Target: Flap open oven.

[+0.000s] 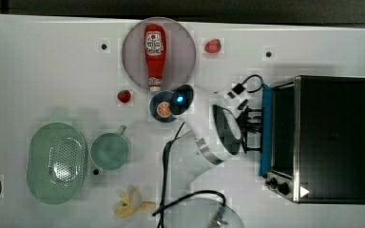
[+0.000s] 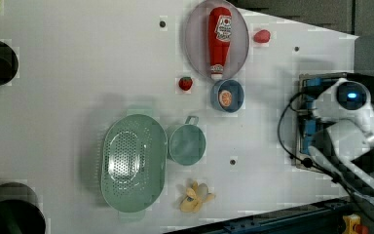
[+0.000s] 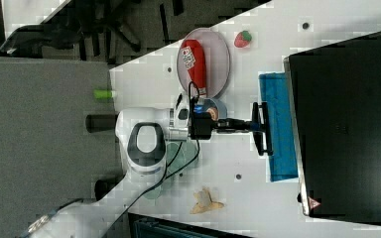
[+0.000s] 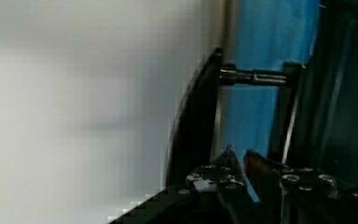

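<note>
The oven [image 1: 332, 137] [image 3: 352, 124] is a black box with a silver front frame, at the top view's right. Its blue-tinted door [image 3: 280, 148] [image 4: 265, 42] is closed, flush with the frame. The black bar handle [image 3: 264, 144] [image 4: 193, 116] stands off the door on metal posts. My gripper [image 3: 254, 125] [image 4: 237, 153] [image 1: 252, 130] slants down at the handle's middle. In the wrist view its fingertips [image 4: 227, 156] sit in the gap between the handle and the door. A narrow slit shows between them and nothing is clamped there. In the left view the white arm covers most of the oven [image 2: 306, 127].
A ketchup bottle [image 1: 155, 54] lies on a grey plate. Near it are a blue bowl [image 1: 164, 110] holding an orange slice and two strawberries [image 1: 124, 96]. A green mug [image 1: 110, 151], a green colander [image 1: 57, 161] and a banana peel [image 1: 132, 203] sit at the top view's left.
</note>
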{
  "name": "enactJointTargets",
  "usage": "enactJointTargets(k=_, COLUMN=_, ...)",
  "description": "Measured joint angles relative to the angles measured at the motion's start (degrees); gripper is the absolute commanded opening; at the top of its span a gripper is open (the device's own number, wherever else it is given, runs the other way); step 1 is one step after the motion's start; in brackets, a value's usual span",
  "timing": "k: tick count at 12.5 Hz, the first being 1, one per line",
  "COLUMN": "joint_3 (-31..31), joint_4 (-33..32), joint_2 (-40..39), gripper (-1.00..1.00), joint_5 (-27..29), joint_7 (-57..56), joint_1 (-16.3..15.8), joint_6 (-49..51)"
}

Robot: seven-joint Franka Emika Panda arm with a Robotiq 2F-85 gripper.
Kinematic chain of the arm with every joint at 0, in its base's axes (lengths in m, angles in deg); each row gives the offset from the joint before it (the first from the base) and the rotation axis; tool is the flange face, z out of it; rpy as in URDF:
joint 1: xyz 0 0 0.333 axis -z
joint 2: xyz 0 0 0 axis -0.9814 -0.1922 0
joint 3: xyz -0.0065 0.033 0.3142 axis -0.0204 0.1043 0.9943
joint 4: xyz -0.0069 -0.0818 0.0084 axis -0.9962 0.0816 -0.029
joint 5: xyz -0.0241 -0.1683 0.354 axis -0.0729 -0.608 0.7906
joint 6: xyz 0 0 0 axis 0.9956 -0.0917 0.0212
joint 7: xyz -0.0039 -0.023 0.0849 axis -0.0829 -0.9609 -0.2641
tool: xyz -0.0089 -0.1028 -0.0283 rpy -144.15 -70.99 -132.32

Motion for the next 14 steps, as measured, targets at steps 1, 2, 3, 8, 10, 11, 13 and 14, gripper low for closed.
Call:
enactJointTargets(k=1, joint_3=0.2, joint_4=0.1, joint_2=-2.1, gripper=-0.65, joint_5=0.0, joint_7=1.2, joint_1=-1.4, joint_6=-0.4)
enactJointTargets(k=2, joint_3=0.5, joint_4=0.3, joint_2=-4.5, gripper=-0.65, joint_5=0.0, joint_7=2.6, joint_1=-2.6, joint_6=-0.6)
enactJointTargets(k=3, joint_3=1.0, joint_4=1.0, joint_2=-7.0, gripper=-0.65, joint_5=-0.6, joint_7=4.3, joint_1=-3.4, joint_6=-1.0)
enactJointTargets(k=8, joint_3=1.8, joint_4=2.2, joint_2=-15.3, gripper=-0.65, joint_5=-1.3, joint_7=12.5, joint_1=-5.9, joint_6=-1.3)
enactJointTargets(k=10, joint_3=1.8, joint_4=2.6, joint_2=-14.8, gripper=-0.65, joint_5=-0.6, joint_7=13.4, joint_1=-5.9, joint_6=-1.1)
enactJointTargets(k=11, joint_3=1.8, joint_4=2.6, joint_2=-13.8, gripper=-0.65, joint_5=2.1, joint_7=13.5, joint_1=-5.7, joint_6=-1.0)
enactJointTargets(k=13, joint_3=1.9, joint_4=2.6, joint_2=-11.1, gripper=-0.65, joint_5=10.2, joint_7=13.7, joint_1=-5.2, joint_6=-3.0)
enactJointTargets(k=14, joint_3=2.0, joint_4=2.8, joint_2=-9.3, gripper=-0.65, joint_5=15.4, joint_7=13.7, joint_1=-5.0, joint_6=-4.6)
